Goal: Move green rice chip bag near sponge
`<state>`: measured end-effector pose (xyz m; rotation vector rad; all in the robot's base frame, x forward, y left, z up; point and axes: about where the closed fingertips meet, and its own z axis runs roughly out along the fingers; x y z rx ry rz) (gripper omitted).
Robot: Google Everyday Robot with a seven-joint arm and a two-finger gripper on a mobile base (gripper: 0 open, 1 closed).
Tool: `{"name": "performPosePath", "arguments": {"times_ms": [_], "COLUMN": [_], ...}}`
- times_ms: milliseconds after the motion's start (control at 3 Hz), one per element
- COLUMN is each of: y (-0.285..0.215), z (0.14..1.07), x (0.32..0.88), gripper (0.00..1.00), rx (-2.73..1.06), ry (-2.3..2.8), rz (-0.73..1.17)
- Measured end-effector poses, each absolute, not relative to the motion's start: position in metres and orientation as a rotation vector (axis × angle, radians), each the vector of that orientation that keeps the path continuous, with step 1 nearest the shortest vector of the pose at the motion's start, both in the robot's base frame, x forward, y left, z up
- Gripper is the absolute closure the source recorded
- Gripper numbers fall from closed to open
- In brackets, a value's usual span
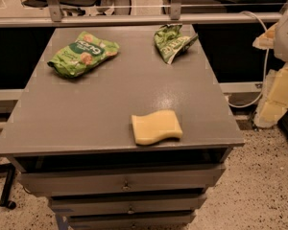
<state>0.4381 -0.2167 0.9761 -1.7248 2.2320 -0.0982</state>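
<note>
Plainly, the green rice chip bag (83, 53) is lying at the far left corner of the desk (110, 95), well apart from the gripper (273, 99), which is probably the pale blocky shape hanging beyond the desk's right side; whether it is spread or closed I cannot tell. The bag is looking light, puffy and slippery, so pinching a crimped end seems safest. The sponge (156, 127) is sitting nearer the gripper, by the smooth desk's front edge. A smaller creased bag (172, 42) is resting far right.
</note>
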Motion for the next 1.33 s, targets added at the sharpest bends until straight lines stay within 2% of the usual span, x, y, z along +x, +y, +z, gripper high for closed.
{"name": "performPosePath", "arguments": {"times_ms": [333,667,1333], "y": [-0.217,-0.193,-0.078], "z": [0.976,0.978,0.994], "x": [0.438,0.466,0.542], "gripper": [0.00,0.00,0.00], "rx": [-1.725,-1.737,-1.807], "ry": [2.232,2.102,1.645], "rz": [-0.098,-0.028,0.243]}}
